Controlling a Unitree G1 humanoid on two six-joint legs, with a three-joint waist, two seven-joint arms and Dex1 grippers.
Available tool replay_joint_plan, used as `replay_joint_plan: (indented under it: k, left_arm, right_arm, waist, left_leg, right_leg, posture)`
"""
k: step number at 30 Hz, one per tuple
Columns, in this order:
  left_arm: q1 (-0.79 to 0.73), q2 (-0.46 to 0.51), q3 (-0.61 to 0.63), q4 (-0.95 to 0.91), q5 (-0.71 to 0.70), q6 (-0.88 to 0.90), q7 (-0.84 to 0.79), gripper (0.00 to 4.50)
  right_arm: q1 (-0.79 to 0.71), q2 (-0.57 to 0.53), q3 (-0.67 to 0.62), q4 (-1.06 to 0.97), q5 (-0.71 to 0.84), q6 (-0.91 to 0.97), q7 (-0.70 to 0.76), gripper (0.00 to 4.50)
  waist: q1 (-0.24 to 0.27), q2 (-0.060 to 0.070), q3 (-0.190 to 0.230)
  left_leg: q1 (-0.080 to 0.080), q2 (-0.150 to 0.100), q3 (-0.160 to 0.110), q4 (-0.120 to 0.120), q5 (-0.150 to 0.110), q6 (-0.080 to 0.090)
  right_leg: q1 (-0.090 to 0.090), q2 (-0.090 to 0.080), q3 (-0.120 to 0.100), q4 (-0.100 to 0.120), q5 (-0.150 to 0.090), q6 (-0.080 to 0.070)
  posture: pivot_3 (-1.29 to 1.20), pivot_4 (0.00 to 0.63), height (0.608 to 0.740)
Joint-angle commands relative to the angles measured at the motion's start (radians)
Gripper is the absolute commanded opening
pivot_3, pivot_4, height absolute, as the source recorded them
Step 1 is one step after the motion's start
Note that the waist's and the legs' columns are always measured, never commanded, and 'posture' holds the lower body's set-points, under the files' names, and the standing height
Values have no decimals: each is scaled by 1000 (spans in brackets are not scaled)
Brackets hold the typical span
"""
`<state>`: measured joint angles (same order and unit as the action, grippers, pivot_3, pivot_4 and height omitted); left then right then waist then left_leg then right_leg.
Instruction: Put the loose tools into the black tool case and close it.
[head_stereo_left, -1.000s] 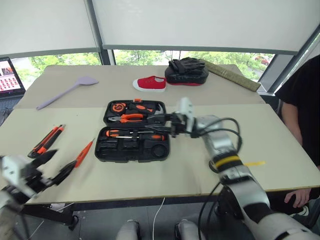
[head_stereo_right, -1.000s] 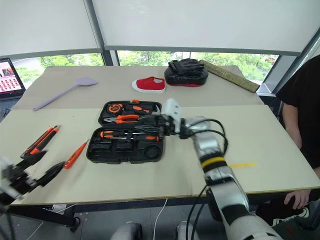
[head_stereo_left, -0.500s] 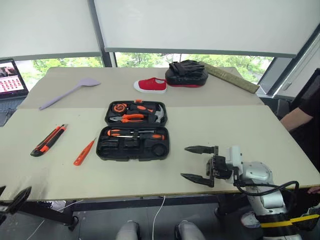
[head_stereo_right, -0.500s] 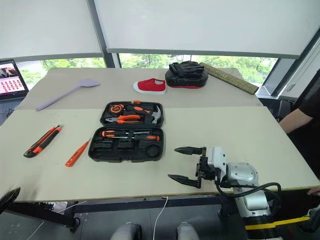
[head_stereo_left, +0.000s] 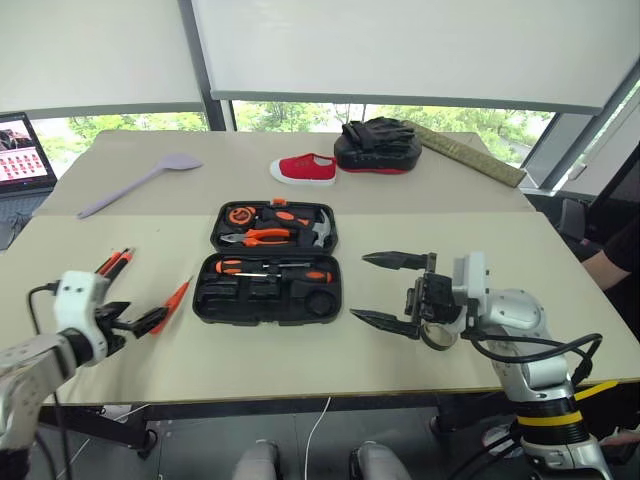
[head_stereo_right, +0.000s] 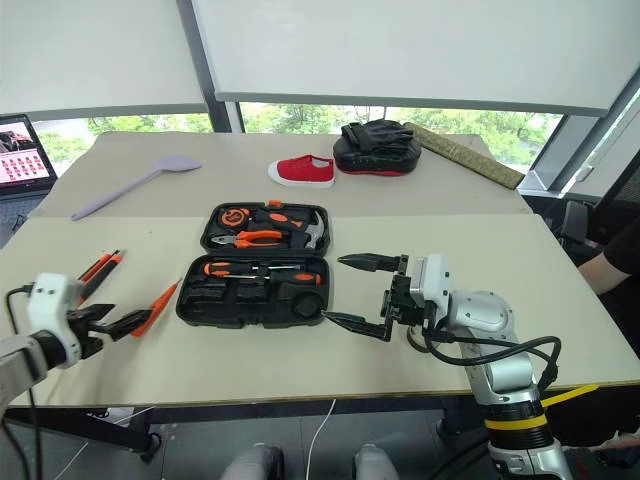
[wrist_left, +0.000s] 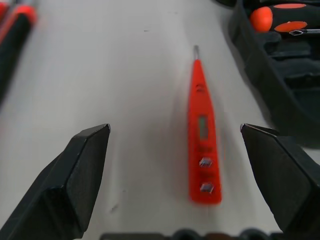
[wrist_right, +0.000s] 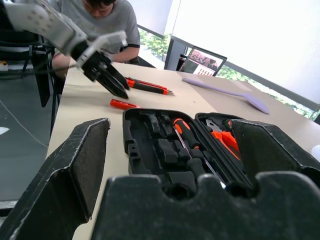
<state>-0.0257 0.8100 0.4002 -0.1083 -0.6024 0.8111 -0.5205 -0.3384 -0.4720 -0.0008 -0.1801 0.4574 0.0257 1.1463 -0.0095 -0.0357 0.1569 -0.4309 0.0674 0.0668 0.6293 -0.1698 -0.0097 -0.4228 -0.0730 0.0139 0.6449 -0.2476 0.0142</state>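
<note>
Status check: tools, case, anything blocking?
Left tool open, lined up on orange screwdriver. Right tool open, empty, beside open case. Utility knife still loose. Nothing blocking.

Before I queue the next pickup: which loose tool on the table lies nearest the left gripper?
The slim all-orange screwdriver, lying between the left gripper's open fingers. The orange-black utility knife lies farther off.

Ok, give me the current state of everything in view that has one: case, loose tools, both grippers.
black tool case: open flat on the table, lid not closed.
slim orange screwdriver: loose on the table beside the case, lined up between the left gripper's fingers, not gripped.
orange-black utility knife: loose on the table, outside the case.
left gripper: open, empty, low at the screwdriver.
right gripper: open, empty, right of the case.
</note>
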Motion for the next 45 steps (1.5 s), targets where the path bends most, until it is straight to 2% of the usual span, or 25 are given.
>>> replay_joint_plan:
  k: [1,3,6,8,9,10,12,14,18,22,25,29,33,35,39,45]
  left_arm:
    - [-26,-4,-68,43,67,-15,-4,4233]
    - [-31,-4,-96,64,94,-4,-7,3664]
    - [-31,-17,-98,80,123,-26,-9,2565]
    - [-30,-35,-78,80,124,-46,-9,1848]
    - [-27,-44,-63,83,122,-94,-31,1645]
    - [-25,-54,-41,85,114,-131,-52,1143]
    - [-27,-70,26,99,60,-202,-131,492]
    - [-29,-60,69,117,25,-266,-228,465]
    - [-77,20,13,187,82,-420,-408,465]
    - [-247,96,-173,259,159,-583,-688,465]
    - [-426,87,-336,379,287,-701,-788,465]
    - [-641,10,-523,585,487,-895,-810,465]
    - [-774,-57,-602,759,590,-989,-792,465]
    - [-818,-67,-635,835,620,-1042,-840,465]
    - [-871,-71,-678,950,686,-1135,-867,465]
    - [-869,-35,-676,1010,691,-1218,-941,465]
  right_arm:
    - [3,-15,-8,-37,32,10,-4,4499]
    - [10,-19,-10,-43,35,11,-4,4500]
    - [9,-24,-14,-41,38,13,-4,4500]
    - [6,-30,-19,-39,40,14,-3,4500]
    - [5,-33,-21,-35,40,14,-3,4500]
    - [4,-38,-22,-34,41,13,-3,4500]
    - [2,-46,-26,-33,44,13,-4,4500]
    - [1,-58,-33,-34,48,14,-4,4500]
    - [15,-90,-63,-38,61,23,-10,4500]
    - [19,-123,-94,-8,49,14,-18,4500]
    - [14,-135,-101,1,45,14,-25,4500]
    - [40,-143,-112,-6,40,11,-43,4500]
    - [86,-154,-115,-42,41,15,-51,4500]
    - [107,-161,-126,-64,49,26,-63,4500]
    - [130,-176,-139,-87,55,35,-75,4500]
    - [137,-189,-149,-99,63,45,-88,4500]
  waist:
    - [-3,0,0]
    - [-1,0,0]
    - [-1,0,0]
    - [-2,0,0]
    - [-2,0,0]
    - [-1,0,0]
    - [0,0,0]
    - [0,-2,1]
    - [2,-3,1]
    - [18,-3,1]
    - [22,-3,1]
    - [22,-3,1]
    - [17,-3,1]
    - [12,-3,1]
    - [13,-3,1]
    - [12,-3,1]
  left_leg:
    - [0,0,0,-1,0,0]
    - [1,0,0,-1,0,0]
    - [3,0,0,-1,0,0]
    - [5,-1,1,0,0,0]
    - [5,-1,1,0,0,0]
    - [5,-1,1,0,0,0]
    - [5,-1,1,0,0,0]
    - [4,0,1,0,0,0]
    - [2,0,1,1,0,0]
    - [1,-1,2,2,0,0]
    - [0,-1,2,4,0,0]
    - [-1,0,3,6,0,0]
    - [-5,0,2,9,0,2]
    - [-7,1,1,10,-1,3]
    - [-7,1,0,11,-1,3]
    - [-7,2,0,14,-1,3]
  right_leg:
    - [0,0,0,0,0,0]
    - [0,0,0,1,-1,0]
    - [2,0,0,2,-1,0]
    - [3,-1,0,1,-1,0]
    - [3,-2,0,1,-1,0]
    - [3,-2,0,1,-1,0]
    - [3,-2,0,1,-1,0]
    - [2,-2,0,1,-1,-1]
    - [1,-2,0,1,-1,-1]
    - [1,-2,-1,1,-1,-1]
    - [1,-2,0,1,-1,0]
    - [2,0,0,1,-1,2]
    - [0,2,1,1,-1,3]
    - [-1,3,1,1,-1,3]
    - [-1,4,1,2,-1,3]
    - [0,4,1,3,0,4]
  posture:
    - [0,150,740]
    - [0,150,740]
    - [0,150,740]
    - [0,150,740]
    - [0,150,740]
    - [0,150,740]
    - [0,150,740]
    - [0,150,740]
    - [0,150,740]
    - [0,150,740]
    - [0,150,740]
    - [0,150,740]
    - [0,150,740]
    - [0,150,740]
    - [0,150,740]
    - [0,150,740]
